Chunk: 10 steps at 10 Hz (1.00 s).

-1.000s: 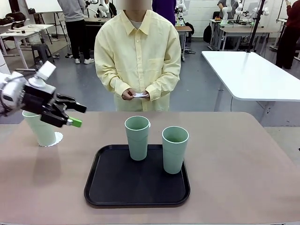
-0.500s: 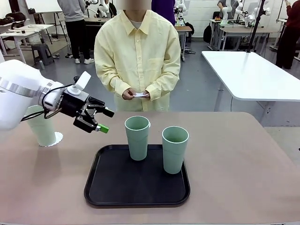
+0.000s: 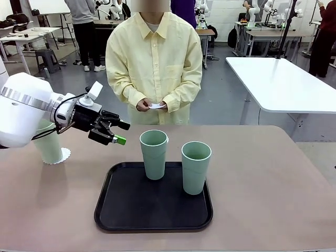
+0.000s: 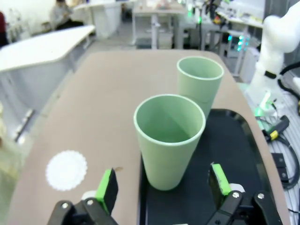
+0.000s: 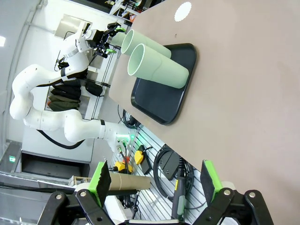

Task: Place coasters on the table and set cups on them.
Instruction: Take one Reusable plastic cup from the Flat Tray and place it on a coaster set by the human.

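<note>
Front view first, biggest thing down: what was there?
— The beige desk (image 3: 262,199). A person (image 3: 154,68) in a pale yellow shirt stood at its far side, hands (image 3: 143,106) together on a small white piece (image 3: 157,106).
— And on the desk?
— A black tray (image 3: 131,207) sat near the middle. It carried two of the mint-green cups (image 3: 154,155), upright, the right one nearer. The third cup (image 3: 46,149) stood at the far left on a scalloped white coaster (image 3: 65,156), partly behind the left arm (image 3: 26,113).
— The grippers?
— The left gripper (image 3: 123,133) hung over the desk just left of the tray's left cup. It was aimed at that cup but apart from it, released and holding nothing. The right gripper (image 5: 154,180), in its wrist view, was released too and empty, well apart from the tray.
— Any other coaster?
— One, in the left wrist view. A bare coaster (image 4: 66,169) lay flat on the desk on the far side of the tray, touching neither cup.
</note>
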Each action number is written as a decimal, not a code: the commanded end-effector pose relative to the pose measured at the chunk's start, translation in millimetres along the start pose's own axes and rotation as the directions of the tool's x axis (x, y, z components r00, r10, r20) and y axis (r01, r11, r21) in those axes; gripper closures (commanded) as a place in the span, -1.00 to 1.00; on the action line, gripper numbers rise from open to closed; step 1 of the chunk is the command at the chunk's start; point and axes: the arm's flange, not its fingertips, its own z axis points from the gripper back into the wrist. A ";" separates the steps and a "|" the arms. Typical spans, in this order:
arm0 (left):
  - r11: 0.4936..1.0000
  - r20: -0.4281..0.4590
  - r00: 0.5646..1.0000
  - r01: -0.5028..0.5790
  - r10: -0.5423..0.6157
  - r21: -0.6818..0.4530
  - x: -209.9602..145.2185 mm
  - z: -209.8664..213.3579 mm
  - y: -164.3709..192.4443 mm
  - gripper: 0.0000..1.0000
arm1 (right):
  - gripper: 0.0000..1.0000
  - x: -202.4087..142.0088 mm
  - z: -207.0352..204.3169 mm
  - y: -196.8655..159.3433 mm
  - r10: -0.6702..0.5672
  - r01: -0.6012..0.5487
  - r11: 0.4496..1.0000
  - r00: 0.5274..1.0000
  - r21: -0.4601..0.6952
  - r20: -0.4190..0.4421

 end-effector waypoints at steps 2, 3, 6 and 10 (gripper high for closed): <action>1.000 -0.011 1.000 0.019 -0.019 -0.007 4.5 0.3 -1.2 -1.00 | -1.00 0.2 0.2 -0.1 0.000 0.000 1.000 1.000 0.011 0.004; 1.000 -0.011 1.000 0.019 -0.019 -0.007 4.5 0.3 -1.2 -1.00 | -1.00 0.2 0.2 -0.1 0.000 0.000 1.000 1.000 0.011 0.004; 1.000 -0.002 1.000 0.007 -0.007 -0.004 2.6 -1.4 -1.1 -1.00 | -1.00 0.2 0.2 -0.1 0.000 0.000 1.000 1.000 0.011 0.004; 0.999 0.011 0.999 0.052 -0.052 0.008 -21.0 -30.9 -13.9 -1.00 | -1.00 0.2 0.2 -0.1 0.000 0.000 1.000 1.000 0.011 0.004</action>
